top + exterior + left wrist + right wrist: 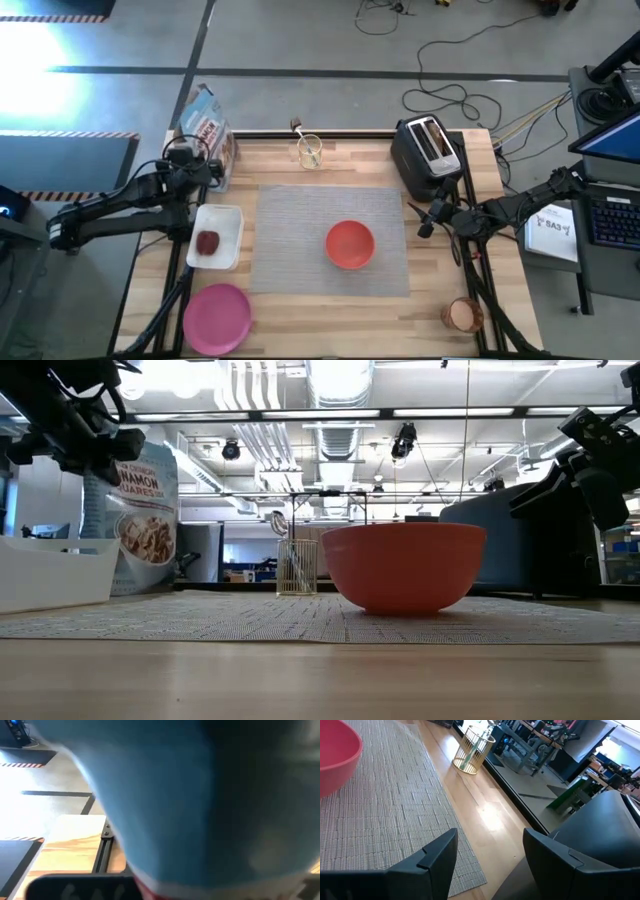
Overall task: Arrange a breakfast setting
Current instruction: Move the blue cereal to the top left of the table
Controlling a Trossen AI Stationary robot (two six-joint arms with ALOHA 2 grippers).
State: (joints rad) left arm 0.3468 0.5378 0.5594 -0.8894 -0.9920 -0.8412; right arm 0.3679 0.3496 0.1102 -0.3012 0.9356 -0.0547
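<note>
wooden tabletop (330, 310) fills your working area, with the grey placemat (300, 240) laid at its centre so the rest of the setting can build on it. your red-orange bowl (350, 244) already sits on the mat, toward 3 o'clock of its middle. the pink plate (217, 318) waits off the mat at about 7 o'clock, and the dark-red fruit (208, 243) lies in the white tray (228, 218) at 9 o'clock, just beside the mat's edge. the small orange-tinted cup (463, 315) stands near 5 o'clock, and a gold wire holder stands at 12 o'clock beyond the mat. your left gripper (207, 168) hangs at 10 o'clock against the cereal bag (205, 120), which fills its wrist view, so i cannot tell how its jaws stand. your right gripper (487, 852) hovers at 3 o'clock beside the black toaster (428, 155), jaws spread and holding nothing, probably placed there for the toast (434, 138) in the slot.
</note>
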